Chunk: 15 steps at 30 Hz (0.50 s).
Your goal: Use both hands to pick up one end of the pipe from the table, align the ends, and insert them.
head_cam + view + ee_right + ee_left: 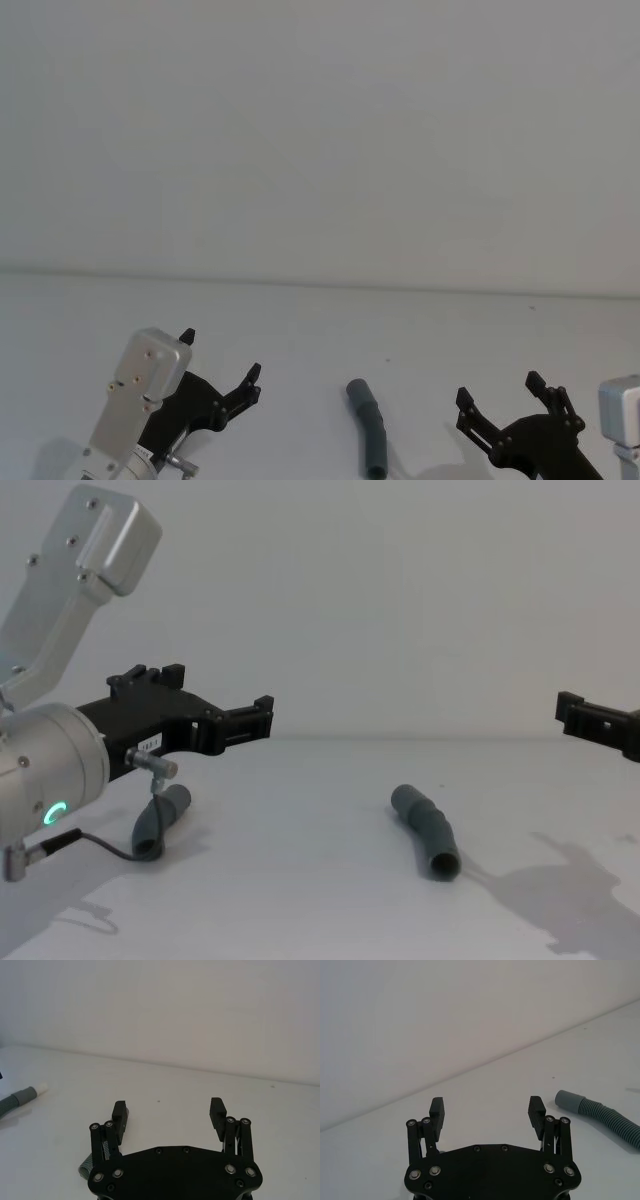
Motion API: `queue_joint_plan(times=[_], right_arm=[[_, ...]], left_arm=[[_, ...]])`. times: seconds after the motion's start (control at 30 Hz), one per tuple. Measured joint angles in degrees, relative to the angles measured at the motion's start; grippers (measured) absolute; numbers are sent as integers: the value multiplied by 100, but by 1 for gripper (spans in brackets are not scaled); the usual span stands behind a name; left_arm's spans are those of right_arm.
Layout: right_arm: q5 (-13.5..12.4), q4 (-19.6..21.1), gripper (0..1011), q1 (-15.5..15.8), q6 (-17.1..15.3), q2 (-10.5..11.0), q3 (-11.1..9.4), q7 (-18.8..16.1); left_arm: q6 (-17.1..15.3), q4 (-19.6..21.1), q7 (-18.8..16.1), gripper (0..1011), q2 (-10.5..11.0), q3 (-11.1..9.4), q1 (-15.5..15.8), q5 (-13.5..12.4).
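Note:
One dark-grey ribbed pipe piece [368, 425] lies on the white table [320, 330] between my two grippers, its plain hollow cuff [567, 1099] towards the far side; it also shows in the chest view [425, 830]. A second pipe piece [160, 818] lies below my left gripper, and the right wrist view shows its cuff with a white tip [42, 1087]. My left gripper [220, 357] hovers open and empty to the left of the middle piece. To the right of that piece my right gripper [500, 392] is open too, with nothing between its fingers [217, 1107].
A thin black cable [100, 846] hangs from the left wrist near the left pipe piece. The table runs back to a plain white wall [320, 130]. A short ribbed stretch of pipe [87, 1165] shows under the right gripper's body.

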State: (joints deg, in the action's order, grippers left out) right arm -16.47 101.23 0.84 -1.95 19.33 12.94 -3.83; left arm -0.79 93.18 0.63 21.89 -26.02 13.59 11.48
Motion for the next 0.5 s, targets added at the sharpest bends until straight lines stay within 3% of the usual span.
queue_joint_plan(times=[0.23, 0.5], right_arm=[[0, 0, 1005, 0, 0, 0, 0, 0], [0, 0, 1005, 0, 0, 0, 0, 0]], left_arm=[[-15, 1, 3, 1002, -10, 27, -14, 19], [-290, 71, 29, 1001, -37, 156, -82, 225]])
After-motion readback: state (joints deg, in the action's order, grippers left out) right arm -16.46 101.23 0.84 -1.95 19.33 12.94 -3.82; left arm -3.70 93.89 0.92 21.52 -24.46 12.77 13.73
